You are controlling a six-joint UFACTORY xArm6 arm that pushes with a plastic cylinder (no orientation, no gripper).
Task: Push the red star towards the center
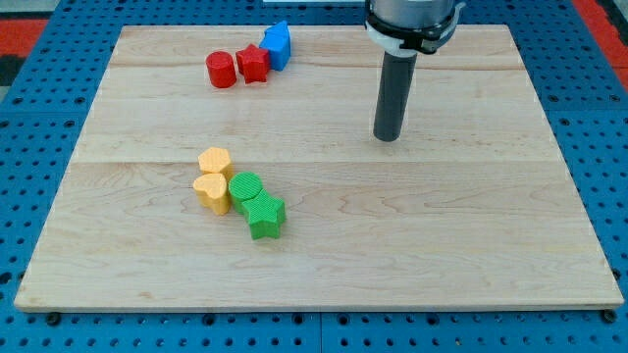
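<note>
The red star is found near the worktop's top edge, left of the middle, wedged between the red cylinder and the blue block, touching both. My tip is set down well apart to the star's right and lower, nearer the board's centre. No fingers are carried, so nothing is held or touched; the star would have to be approached from its upper-left side, which is judged awkward.

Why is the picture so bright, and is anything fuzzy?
Camera view: even, soft light, only faint shadows beside my tip and under the red star; the blocks look sharp, no strong glare on the wooden board; the rod's top is cut off at the view's top.
</note>
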